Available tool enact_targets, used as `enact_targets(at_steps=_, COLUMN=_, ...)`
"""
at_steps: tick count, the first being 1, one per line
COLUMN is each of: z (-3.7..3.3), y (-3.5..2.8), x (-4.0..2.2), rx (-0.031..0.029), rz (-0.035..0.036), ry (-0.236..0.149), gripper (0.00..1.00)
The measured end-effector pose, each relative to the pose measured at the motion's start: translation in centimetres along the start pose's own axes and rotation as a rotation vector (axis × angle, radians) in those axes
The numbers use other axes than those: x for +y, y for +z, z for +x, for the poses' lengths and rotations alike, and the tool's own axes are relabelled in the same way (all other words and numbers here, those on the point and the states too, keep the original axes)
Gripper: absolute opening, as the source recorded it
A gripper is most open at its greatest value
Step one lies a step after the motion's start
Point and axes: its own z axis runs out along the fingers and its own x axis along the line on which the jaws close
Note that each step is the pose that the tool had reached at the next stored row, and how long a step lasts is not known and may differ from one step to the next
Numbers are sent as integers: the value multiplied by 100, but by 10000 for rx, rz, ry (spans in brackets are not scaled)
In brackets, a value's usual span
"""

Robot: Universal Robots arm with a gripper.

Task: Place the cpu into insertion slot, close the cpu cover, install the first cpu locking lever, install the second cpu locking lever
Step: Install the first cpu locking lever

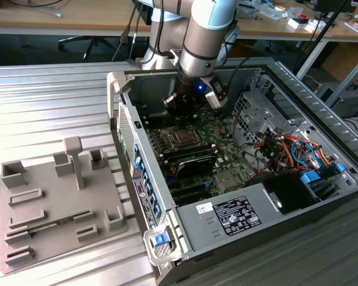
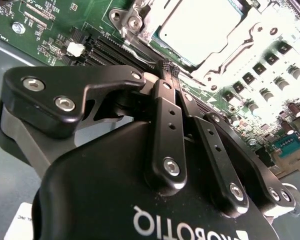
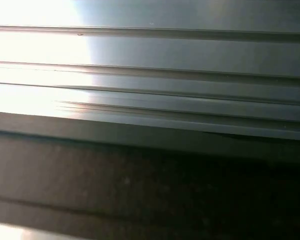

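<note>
The cpu (image 2: pixel 197 31) lies flat in the motherboard socket with its silvery top up. The cpu cover (image 2: pixel 233 46), a silvery frame, lies down around it. In the second wrist view my gripper (image 2: pixel 167 67) is shut, its two black fingers (image 2: pixel 162 107) pressed together with nothing visible between them. The tips sit at the socket's edge, beside the frame's corner (image 2: pixel 132 20). In the exterior view the gripper (image 1: pixel 180 107) hangs inside the open computer case, just above and behind the socket (image 1: pixel 182 138). I cannot tell whether the tips touch a locking lever.
The case walls (image 1: pixel 122 113) rise around the motherboard (image 1: pixel 218 152). Drive cage and coloured cables (image 1: pixel 286 149) fill the exterior view's right. A grey fixture tray (image 1: pixel 53 202) lies on the ribbed metal table (image 1: pixel 42 101) at the exterior view's left. The first wrist view faces ribbed metal (image 3: pixel 150 75).
</note>
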Motion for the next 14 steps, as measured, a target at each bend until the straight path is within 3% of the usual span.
enact_targets(at_steps=14, z=-83, y=22, x=-8, rx=5, rz=-1, ry=-1, gripper=11)
